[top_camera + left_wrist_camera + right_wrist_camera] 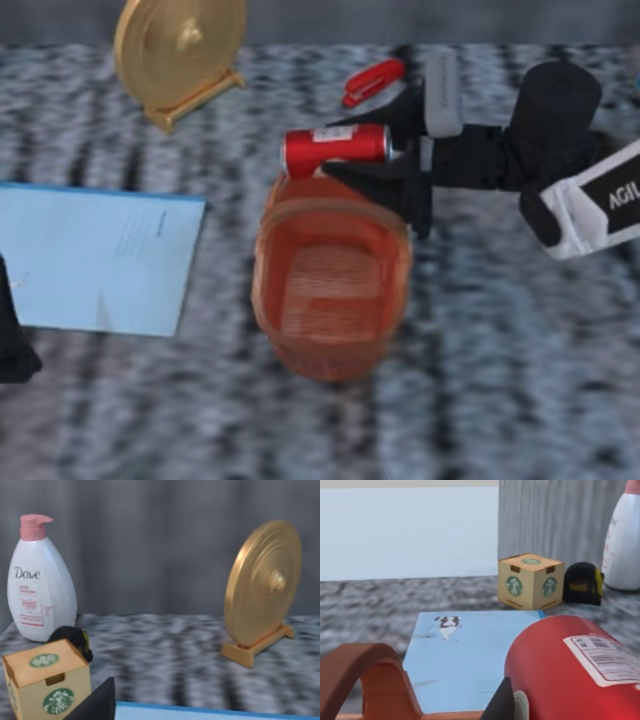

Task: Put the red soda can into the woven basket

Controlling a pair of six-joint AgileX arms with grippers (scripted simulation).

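- Top view: the right gripper (372, 150) is clamped on the can (335, 148), held above the basket's (395, 290) far rim.
- Can — light, stiff, smooth-walled, probably slippery; grip across the body near one end, as here.
- Long axis lies level, left–right; the free end points left.
- Left gripper (12, 345) is parked at the left edge; can't tell its fingers.

One red soda can (335, 147), one woven basket (331, 290), one red stapler (372, 80), one golden disc (178, 45), one blue sheet (95, 255), one lotion bottle (39, 582), one cardboard box (47, 682), one tape measure (582, 583).
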